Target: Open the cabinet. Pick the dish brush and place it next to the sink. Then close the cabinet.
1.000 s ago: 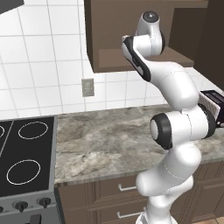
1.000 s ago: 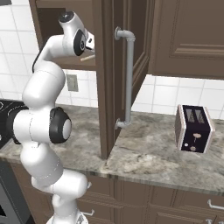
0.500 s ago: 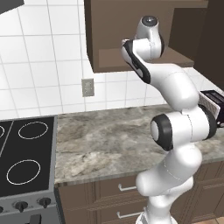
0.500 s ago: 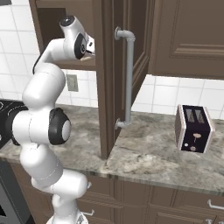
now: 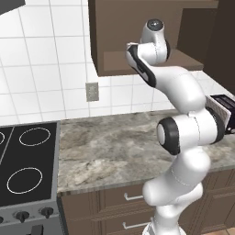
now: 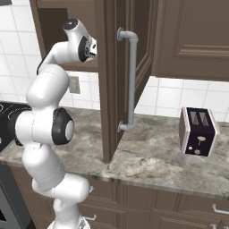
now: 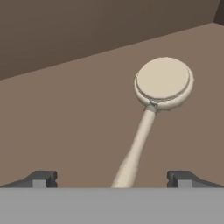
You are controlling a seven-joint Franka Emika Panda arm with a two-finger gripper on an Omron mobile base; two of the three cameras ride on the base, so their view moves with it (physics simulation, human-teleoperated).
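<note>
- The cabinet (image 6: 112,80) door is swung wide, handle (image 6: 130,80) facing you, so the opening step is done.
- In the base views the arm has pushed its wrist further into the cabinet over the last second; you're now in the pick phase.
- Dish brush (image 7: 151,113) lies flat on the cabinet shelf (image 7: 65,131), round head away from the hand.
- Gripper (image 7: 111,178) is spread wide and empty, and the brush's handle end runs between the fingertips (image 7: 40,178).

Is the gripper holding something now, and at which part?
Nothing is held. The gripper is open, its fingertips either side of the dish brush handle, not closed on it.
</note>
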